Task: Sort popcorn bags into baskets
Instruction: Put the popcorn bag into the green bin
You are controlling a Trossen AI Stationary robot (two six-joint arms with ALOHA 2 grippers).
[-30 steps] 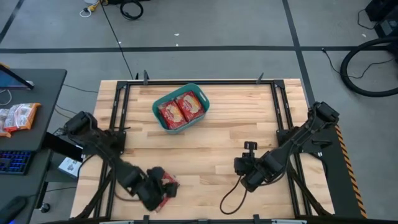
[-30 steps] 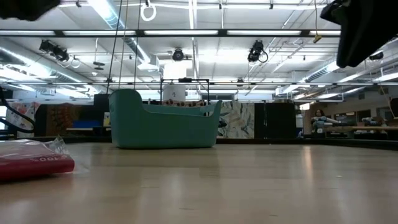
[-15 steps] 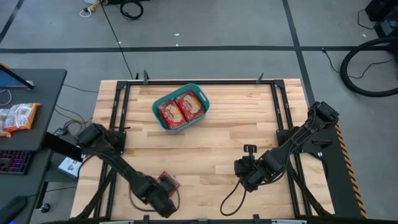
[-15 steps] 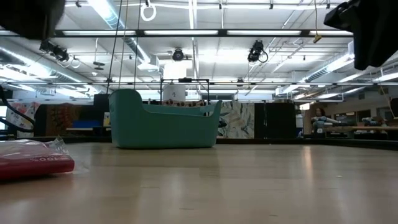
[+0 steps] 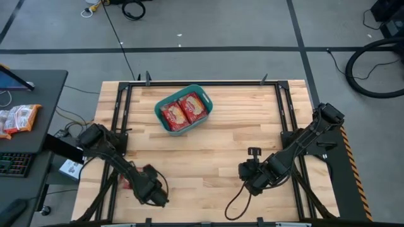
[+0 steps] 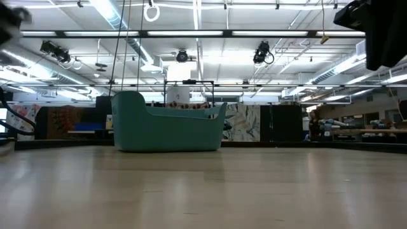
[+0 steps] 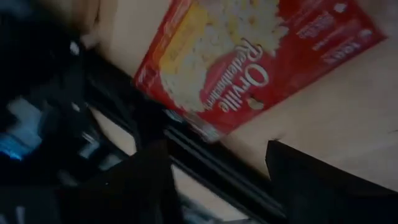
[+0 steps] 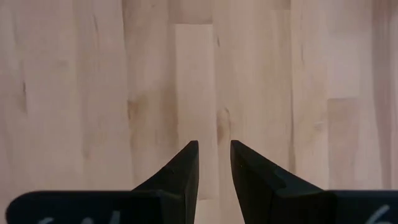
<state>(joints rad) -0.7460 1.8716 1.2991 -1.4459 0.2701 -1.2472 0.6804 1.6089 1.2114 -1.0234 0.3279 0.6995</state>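
Note:
A teal basket (image 5: 183, 108) (image 6: 166, 124) stands at the far middle of the table with two red popcorn bags (image 5: 184, 111) lying flat in it. Another red popcorn bag (image 7: 249, 56) (image 5: 125, 184) lies flat near the table's left edge, one edge of it on the black rail (image 7: 124, 118). My left gripper (image 5: 142, 187) (image 7: 214, 146) is open and slants down just right of that bag, which lies ahead of its fingertips. Toward the near right, my right gripper (image 5: 247, 175) (image 8: 214, 146) hangs above bare wood, its fingers a narrow gap apart with nothing between them.
Black frame rails (image 5: 117, 126) run along the table's left and right sides. A cable loop (image 5: 237, 203) lies by the near edge under the right arm. A desk at the left bears white-and-orange packets (image 5: 19, 118) and a keyboard. Bare wood spans the table's middle.
The loose popcorn bag has slid from the near left-middle of the table toward the left edge, onto the rail, and out of the low view. My left gripper went toward the near edge, then back up and leftward after the bag, rolling its wrist, still open.

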